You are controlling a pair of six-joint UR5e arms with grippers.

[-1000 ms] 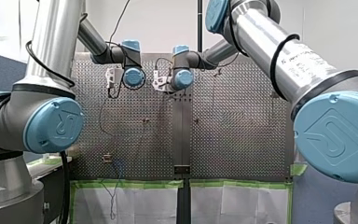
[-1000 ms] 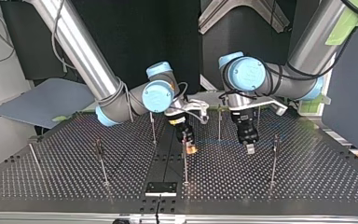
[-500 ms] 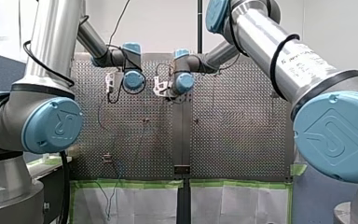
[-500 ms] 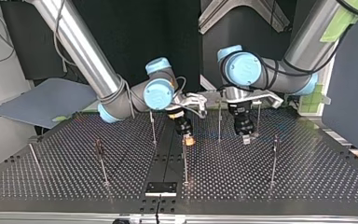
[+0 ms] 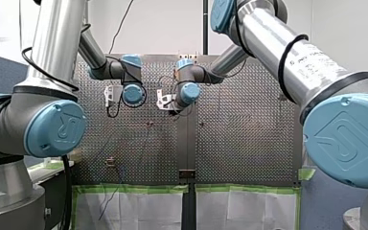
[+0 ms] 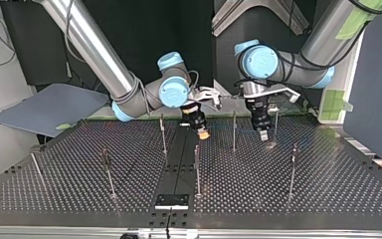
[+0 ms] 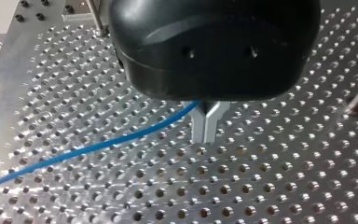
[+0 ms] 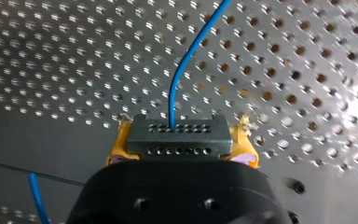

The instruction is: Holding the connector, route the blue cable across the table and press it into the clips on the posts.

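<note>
In the right wrist view my right gripper has its yellow pads shut on a grey connector. The blue cable rises from the connector over the perforated table. In the left wrist view my left gripper has its metal fingers pressed together, and the blue cable runs out from between them to one side. In the top view my right gripper hangs near the middle and my left gripper to its right, both at the back among thin posts. The cable is too thin to follow there.
Several thin upright posts stand across the perforated table, one close beside my left gripper. A black plate lies at the table's front edge in the top view. A blue-grey panel lies off the table's left.
In the top view both grippers have moved from the table's middle toward its back edge, the right one carrying the connector. Both stayed shut.
</note>
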